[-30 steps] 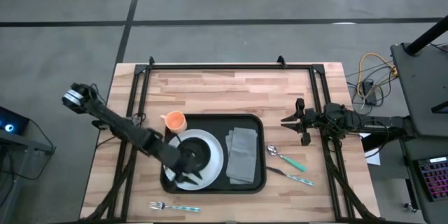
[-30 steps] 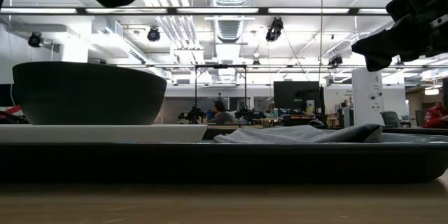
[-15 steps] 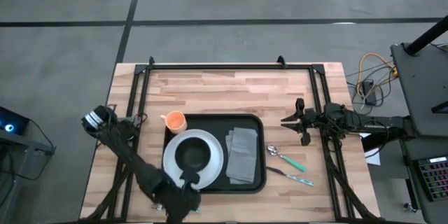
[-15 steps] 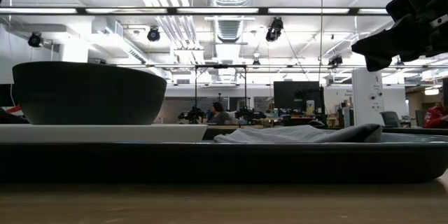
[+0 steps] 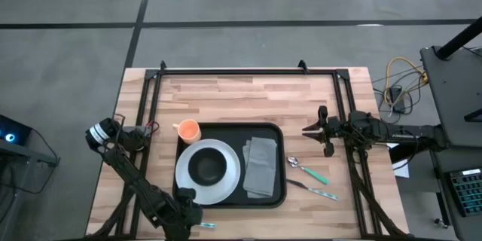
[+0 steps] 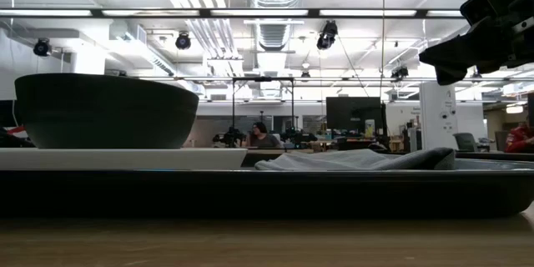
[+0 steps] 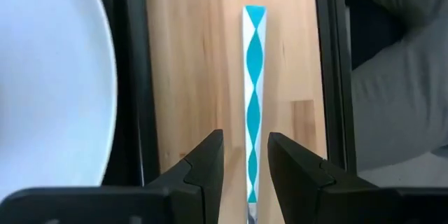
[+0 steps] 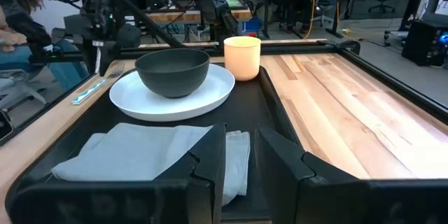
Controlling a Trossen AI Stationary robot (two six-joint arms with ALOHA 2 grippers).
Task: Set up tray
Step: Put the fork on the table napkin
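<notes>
The black tray (image 5: 226,126) lies mid-table. On it a dark bowl (image 5: 208,166) stands on a white plate (image 5: 226,184), with a folded grey napkin (image 5: 261,167) to the right. A fork with a teal-and-white handle (image 7: 253,77) lies flat on the wood between the tray and the table's near edge. My left gripper (image 7: 245,143) is open, low over that fork (image 5: 205,225), one finger on each side of the handle and apart from it. My right gripper (image 5: 309,130) hangs open above the table, right of the tray.
An orange cup (image 5: 187,129) stands in the tray's far left corner. A spoon (image 5: 307,169) and a knife (image 5: 316,190) with teal handles lie right of the tray. Black frame rails run along the table's far, left and right sides. People show in the room beyond.
My left arm has swung from above the plate and bowl toward the table's near edge and come down over the fork, leaving the low view. The bowl, plate and napkin stay where they were.
</notes>
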